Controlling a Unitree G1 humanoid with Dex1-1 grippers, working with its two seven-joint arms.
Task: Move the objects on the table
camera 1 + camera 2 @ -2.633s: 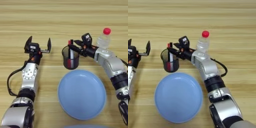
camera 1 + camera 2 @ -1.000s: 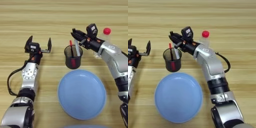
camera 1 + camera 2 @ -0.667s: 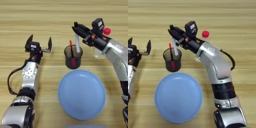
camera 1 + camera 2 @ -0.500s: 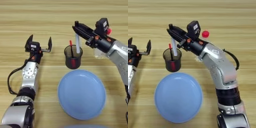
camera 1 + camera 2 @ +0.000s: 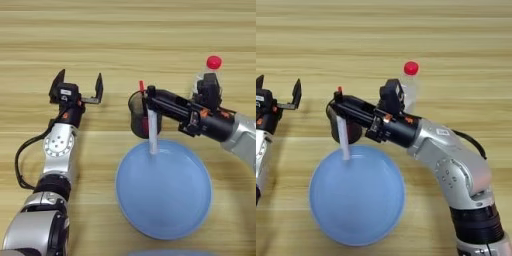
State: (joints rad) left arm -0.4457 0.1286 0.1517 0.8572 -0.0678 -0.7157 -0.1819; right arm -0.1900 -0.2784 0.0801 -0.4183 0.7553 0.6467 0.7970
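Note:
My right gripper (image 5: 149, 98) is shut on a white marker (image 5: 152, 132), which hangs nearly upright with its lower end over the far rim of the round light-blue plate (image 5: 165, 197). Just behind the marker stands the dark pen cup (image 5: 135, 118), with a red-capped marker (image 5: 141, 85) sticking out of it. The clear bottle with a red cap (image 5: 213, 62) stands upright behind my right forearm. Off to the left, my left gripper (image 5: 78, 80) is open with nothing between its fingers.
The wood-grain table (image 5: 125, 30) stretches bare behind the things. A cable loops along my left arm (image 5: 55, 150) near the left edge. The rim of another blue thing (image 5: 167, 253) shows at the bottom edge.
My right gripper has drawn the white marker up out of the pen cup and swung it toward me, over the plate's far rim. The left arm has not moved.

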